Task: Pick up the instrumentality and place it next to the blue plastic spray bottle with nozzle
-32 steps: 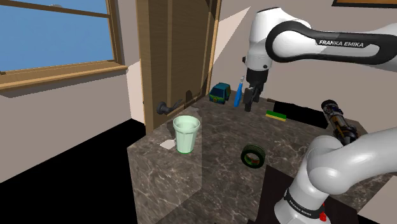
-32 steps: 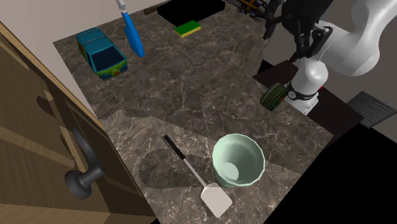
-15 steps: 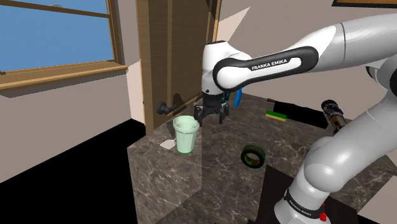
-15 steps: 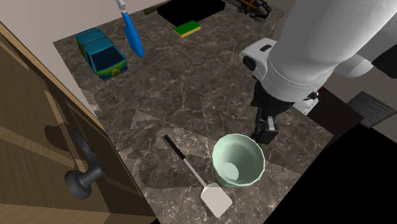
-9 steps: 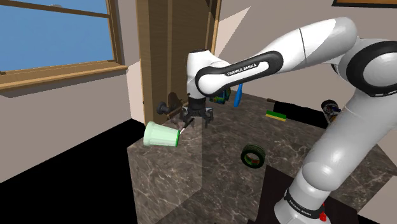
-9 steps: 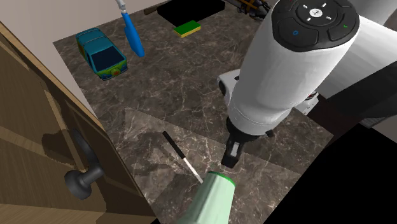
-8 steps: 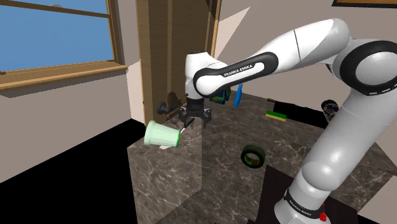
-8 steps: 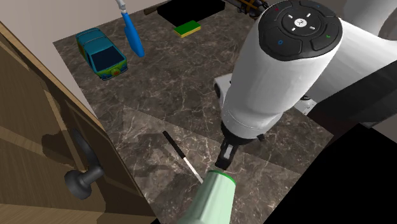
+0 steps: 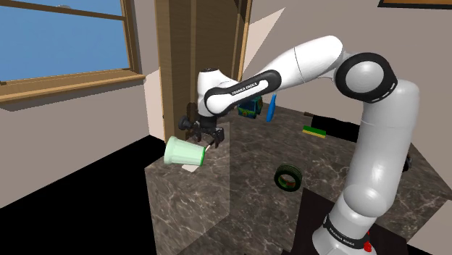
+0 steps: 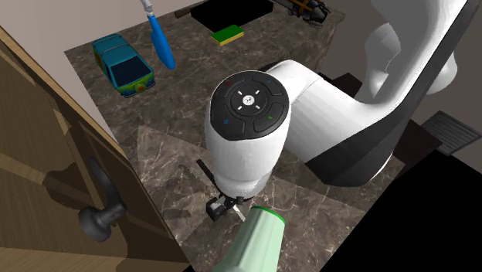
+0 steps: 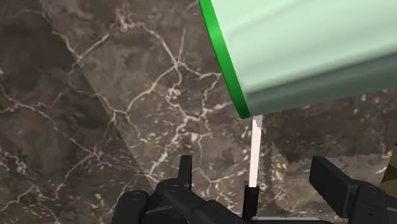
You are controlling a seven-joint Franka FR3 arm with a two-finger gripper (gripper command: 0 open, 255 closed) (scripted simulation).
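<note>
The spatula has a thin black handle (image 10: 204,169) and a white shaft (image 11: 255,153); its white blade (image 9: 191,168) pokes out under a tipped cup. My gripper (image 9: 206,137) (image 10: 218,206) (image 11: 257,191) hangs low over it, open. One finger stands on each side of the shaft without touching it. A pale green cup (image 9: 182,153) (image 10: 252,243) (image 11: 299,51) lies on its side over the blade end, at the counter's corner. The blue spray bottle (image 9: 270,110) (image 10: 160,35) stands at the far end of the marble counter (image 10: 232,100).
A teal toy van (image 9: 250,106) (image 10: 123,64) sits beside the spray bottle. A green-and-yellow sponge (image 9: 314,131) (image 10: 227,34) lies near the back edge, and a dark tape roll (image 9: 287,177) near the stand. A wooden door with a black knob (image 10: 100,219) borders the counter.
The arm swung from the spray bottle toward the shoulder view's left and came down over the spatula. The green cup went from upright to lying on its side.
</note>
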